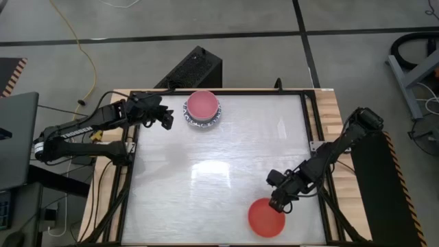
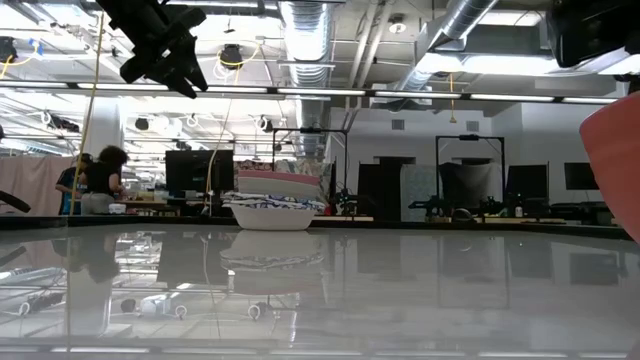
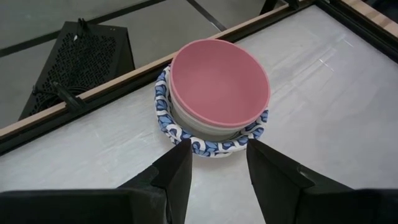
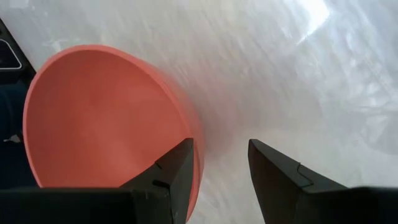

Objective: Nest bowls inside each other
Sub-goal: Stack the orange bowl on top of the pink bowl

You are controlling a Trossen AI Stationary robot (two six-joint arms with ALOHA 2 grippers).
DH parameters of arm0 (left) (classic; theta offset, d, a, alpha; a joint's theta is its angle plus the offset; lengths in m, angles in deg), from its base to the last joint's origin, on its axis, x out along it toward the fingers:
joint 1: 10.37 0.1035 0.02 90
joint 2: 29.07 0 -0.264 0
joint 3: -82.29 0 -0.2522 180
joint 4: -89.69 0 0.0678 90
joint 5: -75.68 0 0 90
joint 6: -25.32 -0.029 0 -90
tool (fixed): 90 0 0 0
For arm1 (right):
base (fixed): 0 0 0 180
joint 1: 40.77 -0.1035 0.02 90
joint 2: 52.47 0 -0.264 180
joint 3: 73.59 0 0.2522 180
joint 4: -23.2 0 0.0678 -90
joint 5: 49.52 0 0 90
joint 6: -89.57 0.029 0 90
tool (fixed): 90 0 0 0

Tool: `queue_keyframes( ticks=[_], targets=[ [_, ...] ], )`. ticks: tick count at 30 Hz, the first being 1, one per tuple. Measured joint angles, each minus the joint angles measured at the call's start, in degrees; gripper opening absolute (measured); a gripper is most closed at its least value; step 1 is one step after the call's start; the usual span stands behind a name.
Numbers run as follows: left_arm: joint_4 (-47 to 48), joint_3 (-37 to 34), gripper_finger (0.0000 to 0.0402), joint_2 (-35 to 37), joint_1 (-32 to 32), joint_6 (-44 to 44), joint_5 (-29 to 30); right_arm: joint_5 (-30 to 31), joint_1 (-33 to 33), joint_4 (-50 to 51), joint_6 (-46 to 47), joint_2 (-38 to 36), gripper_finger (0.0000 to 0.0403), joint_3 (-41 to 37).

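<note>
A stack of nested bowls (image 1: 203,108) stands at the table's far side. A pink bowl (image 3: 219,81) is on top, and a white bowl with a blue-patterned rim (image 3: 186,134) is at the bottom. My left gripper (image 1: 167,118) hovers open just left of the stack, above the table, with nothing between its fingers (image 3: 219,146). A red bowl (image 1: 265,218) sits near the table's front right. My right gripper (image 1: 280,204) is open over the bowl's far rim. One finger is inside the bowl and the other outside (image 4: 221,146). My right gripper comes slanting down from the far right and stands astride the red bowl's rim (image 4: 194,134). A gap shows between the wall and the outer finger (image 4: 273,168). I cannot tell whether the inner finger (image 4: 177,165) touches the wall.
The wide glossy table top (image 1: 219,171) lies bare between the two bowls. A black box (image 1: 195,68) stands on the floor beyond the far edge. A raised frame (image 1: 312,116) runs round the table. In the low view a person (image 2: 100,180) is far back in the room.
</note>
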Motion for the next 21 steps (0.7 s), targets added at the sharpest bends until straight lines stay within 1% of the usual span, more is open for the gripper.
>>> queue_keyframes(
  ticks=[3,10,17,21],
  targets=[
    [0.0,0.0,0.0142,-0.01,0.0,0.02,0.01,1.31,-0.84,-0.02,0.01,0.02,0.0174,-0.02],
    [0.0,0.0,0.0142,-0.02,0.0,0.02,0.17,1.35,-1.35,0.12,-0.13,0.02,0.0174,-0.02],
    [0.02,0.0,0.0142,-0.02,0.0,0.01,0.28,1.44,-1.35,-3.18,-1.98,0.02,0.0174,-0.07],
    [0.02,0.0,0.0142,-0.02,0.0,0.0,0.28,1.54,-1.35,-1.36,-1.63,0.02,0.0173,-0.07]
  ],
)
